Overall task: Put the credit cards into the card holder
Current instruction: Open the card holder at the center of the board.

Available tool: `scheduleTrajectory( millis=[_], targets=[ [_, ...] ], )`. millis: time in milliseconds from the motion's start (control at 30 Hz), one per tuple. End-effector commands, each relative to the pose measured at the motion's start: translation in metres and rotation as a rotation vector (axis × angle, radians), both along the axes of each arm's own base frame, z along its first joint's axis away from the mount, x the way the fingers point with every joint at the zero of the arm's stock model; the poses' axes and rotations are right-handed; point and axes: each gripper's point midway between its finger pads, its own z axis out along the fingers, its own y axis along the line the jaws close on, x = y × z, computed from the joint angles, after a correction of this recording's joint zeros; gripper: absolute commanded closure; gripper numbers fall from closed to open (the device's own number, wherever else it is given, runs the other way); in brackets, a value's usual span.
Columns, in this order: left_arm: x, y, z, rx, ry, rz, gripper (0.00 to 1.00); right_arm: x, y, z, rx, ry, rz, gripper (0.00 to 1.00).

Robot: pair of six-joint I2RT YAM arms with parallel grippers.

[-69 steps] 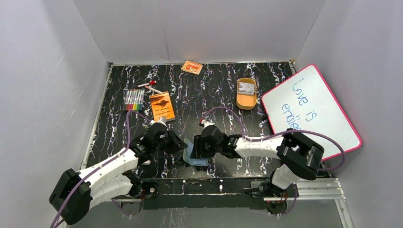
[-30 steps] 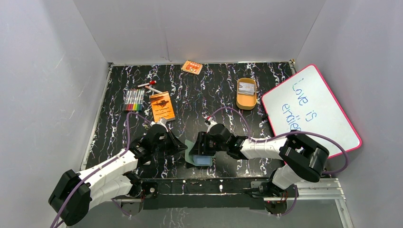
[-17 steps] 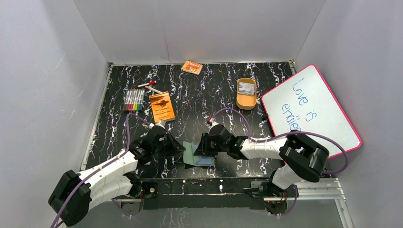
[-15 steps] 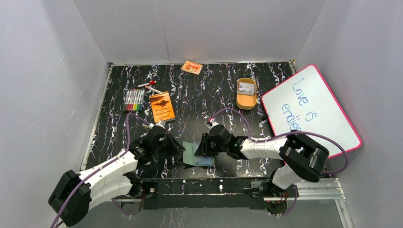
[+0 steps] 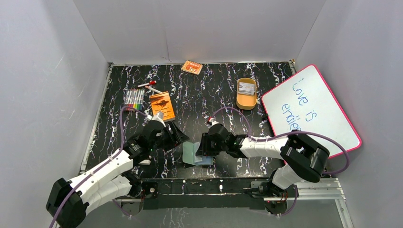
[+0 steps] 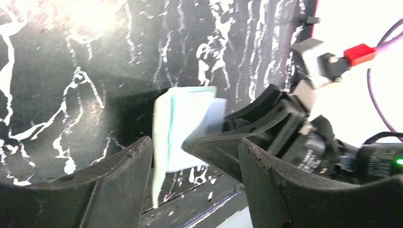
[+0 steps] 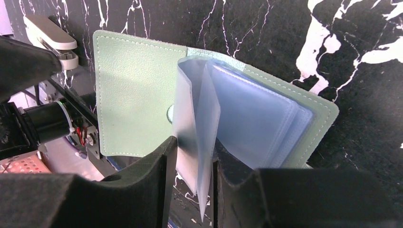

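1. Two grippers: left gripper [image 6: 192, 152] is hanging with jaws wide apart on nothing, right gripper [image 7: 195, 156] is pinching the holder's clear sleeves [image 7: 199, 109].
2. One card holder [image 7: 133, 95] is lying open at the table's [image 5: 214, 95] near edge, long axis left-right, green cover pointing left.
3. Credit cards [image 5: 246, 87] are sitting in one tan tray [image 5: 246, 100], far right. Can't count them.

The desk [image 5: 214, 95] is black with white marble veining. The card holder [image 7: 133, 95] is sage green with pale stitching; its sleeves [image 7: 256, 118] are clear pale blue. The tray [image 5: 246, 101] is tan, the card [image 5: 246, 87] in it grey-white. The booklet [image 5: 162, 106] is orange with dark print, the packet [image 5: 192, 67] orange and white, the markers [image 5: 134, 99] many-coloured. The whiteboard [image 5: 309, 111] is white, pink-rimmed, with blue writing.
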Motion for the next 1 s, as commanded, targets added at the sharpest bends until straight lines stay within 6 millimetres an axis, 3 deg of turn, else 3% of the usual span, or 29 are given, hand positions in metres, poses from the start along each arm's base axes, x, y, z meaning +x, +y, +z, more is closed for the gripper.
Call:
scheduleTrajectory(
  millis=[0,200,967],
  targets=[
    [0.008,-0.008,0.024,-0.003,-0.049,-0.030,0.35,0.010,0.013,0.031,0.073,-0.066,0.010,0.59],
    [0.011,-0.012,0.019,0.003,-0.038,-0.037,0.35,0.009,0.013,0.044,0.122,-0.084,0.008,0.57],
    [0.011,-0.013,0.004,0.019,-0.007,-0.043,0.36,0.011,-0.003,0.056,0.142,-0.119,-0.055,0.59]
  ],
)
